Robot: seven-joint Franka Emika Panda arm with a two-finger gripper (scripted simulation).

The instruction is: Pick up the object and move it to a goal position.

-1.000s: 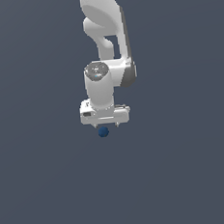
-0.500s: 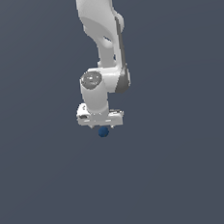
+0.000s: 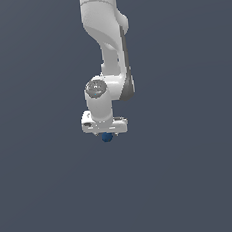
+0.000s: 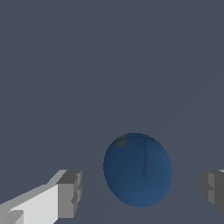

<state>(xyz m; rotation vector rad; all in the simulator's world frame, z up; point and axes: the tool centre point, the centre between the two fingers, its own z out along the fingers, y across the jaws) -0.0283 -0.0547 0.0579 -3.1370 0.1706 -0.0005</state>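
One white arm (image 3: 109, 48) reaches down over the grey desk (image 3: 193, 171). Its tool (image 3: 105, 133) is wide open, holding nothing, and the blue ball (image 4: 137, 169) sits between the fingers (image 4: 69, 194), touching neither.

You have a plain, flat, dark grey-blue surface (image 3: 50, 194) filling both views, without edge, seam or marking anywhere. Whether the small dark blue ball (image 3: 107, 137) rests directly on it you cannot tell: in the wrist view the ball (image 4: 137, 169) shows against that same grey, and no contact line or shadow is visible.
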